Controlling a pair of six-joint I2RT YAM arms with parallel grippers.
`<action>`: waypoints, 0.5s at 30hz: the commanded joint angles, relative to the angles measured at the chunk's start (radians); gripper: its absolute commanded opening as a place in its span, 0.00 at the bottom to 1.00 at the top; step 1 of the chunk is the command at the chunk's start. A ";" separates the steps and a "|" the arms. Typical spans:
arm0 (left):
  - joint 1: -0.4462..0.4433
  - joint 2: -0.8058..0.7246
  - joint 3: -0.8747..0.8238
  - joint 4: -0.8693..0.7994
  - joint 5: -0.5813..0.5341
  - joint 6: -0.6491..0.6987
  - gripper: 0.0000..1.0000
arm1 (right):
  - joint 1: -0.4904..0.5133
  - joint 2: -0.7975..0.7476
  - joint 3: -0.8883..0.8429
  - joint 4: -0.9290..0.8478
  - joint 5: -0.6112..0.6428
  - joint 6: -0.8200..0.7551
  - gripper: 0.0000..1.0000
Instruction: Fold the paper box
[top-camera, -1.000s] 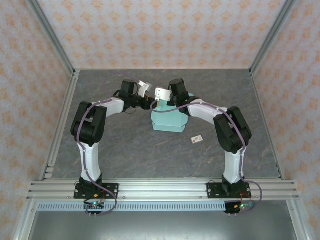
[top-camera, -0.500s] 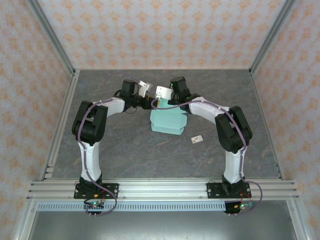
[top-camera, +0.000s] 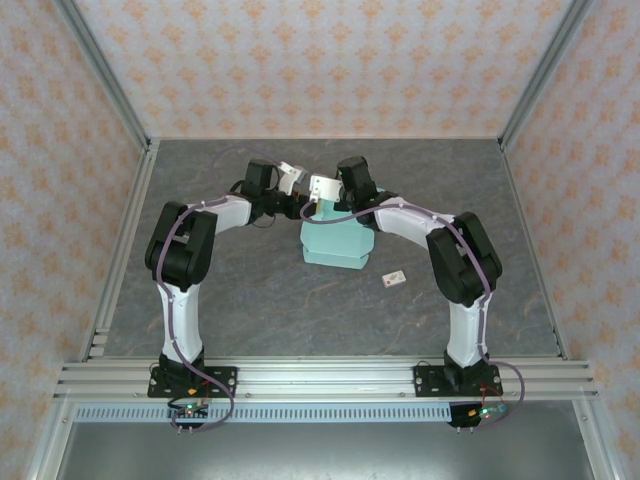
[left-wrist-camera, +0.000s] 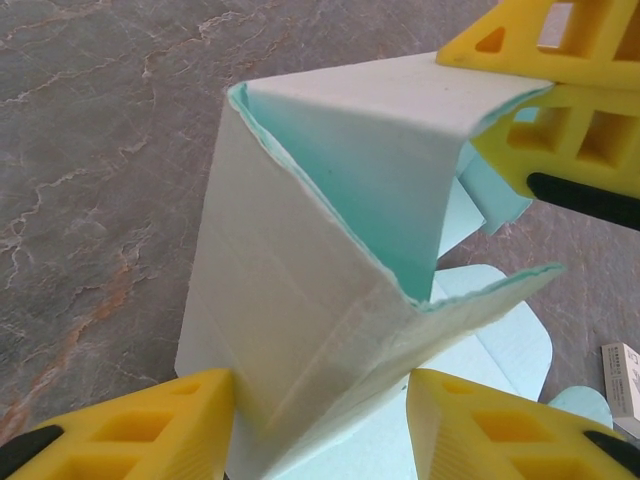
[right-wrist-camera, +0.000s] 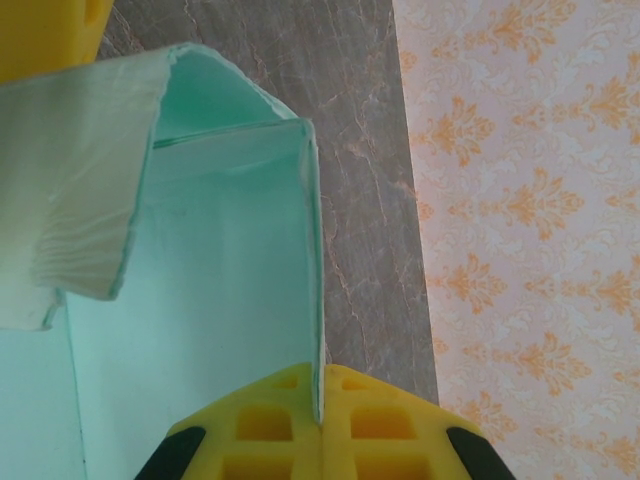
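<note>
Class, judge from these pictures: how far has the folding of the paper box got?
Done: part of the paper box is lifted, its walls creased into an upright corner. In hand: the right tool is shut on one wall's edge; the left tool straddles the folded panels opposite. Left: rounded flaps lie flat on the table, and no closed box is formed yet.

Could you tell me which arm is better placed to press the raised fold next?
Left, probably: the left gripper straddles the paper box at its raised fold, jaws open, while the right gripper is pinched shut on a wall, steadying it.
</note>
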 joint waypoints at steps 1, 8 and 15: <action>-0.012 0.029 0.044 0.007 -0.013 -0.016 0.49 | 0.012 0.004 0.001 -0.032 -0.038 0.020 0.00; -0.012 0.041 0.067 0.001 -0.096 -0.052 0.52 | 0.012 0.005 0.023 -0.099 -0.071 0.038 0.00; -0.020 0.046 0.065 0.038 -0.160 -0.094 0.53 | 0.012 0.006 0.040 -0.120 -0.091 0.067 0.00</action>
